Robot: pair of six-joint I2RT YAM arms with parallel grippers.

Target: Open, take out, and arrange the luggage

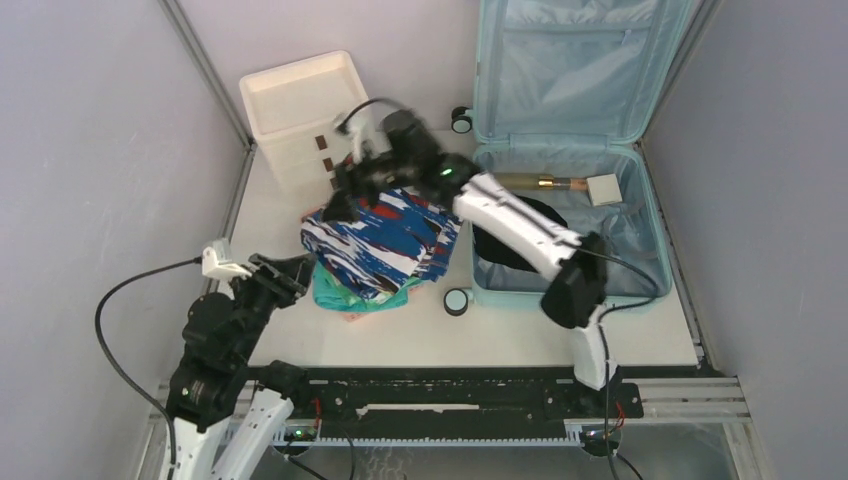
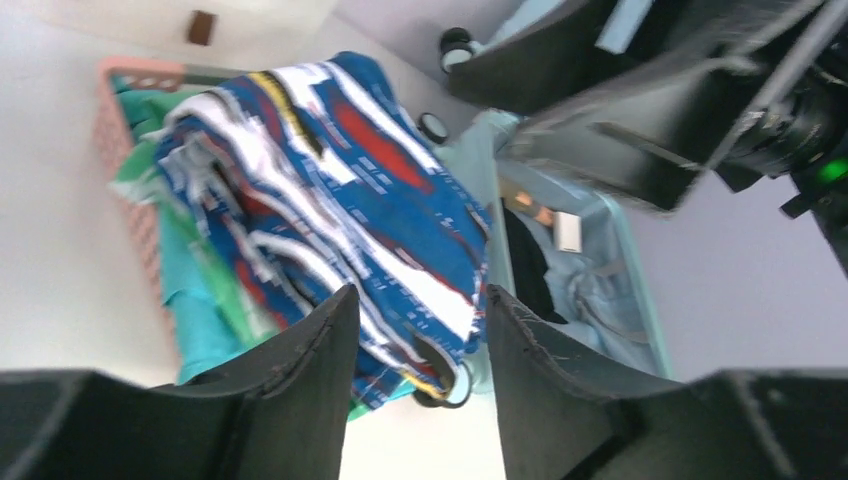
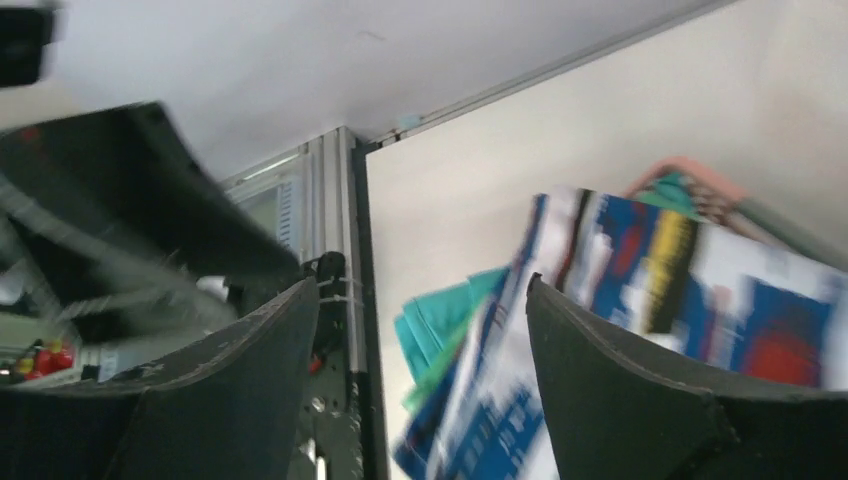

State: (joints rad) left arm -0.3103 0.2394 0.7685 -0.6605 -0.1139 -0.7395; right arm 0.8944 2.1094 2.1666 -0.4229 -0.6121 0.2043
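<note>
Both arm bases sit at the near edge of the counter. The left tool hangs near-left of the pink basket, fingers apart, holding nothing. The right tool is over the far edge of the patterned garment that tops the basket pile. Its fingers are spread wide and it is released.

The luggage occupies the far right of the counter. The lid stands upright at the far wall and the base lies flat, open upward. Both visible wheels are on the left side, so the long axis is judged to run left-right, wheel end toward the basket.

Step in hand: take-out and arranging. A black garment, a tube and a small box lie in the base.

Next move, as judged:
1. Carry the right tool rightward, clear of the base's left wall.
2. Lower it, fingers apart, onto the black garment.
</note>
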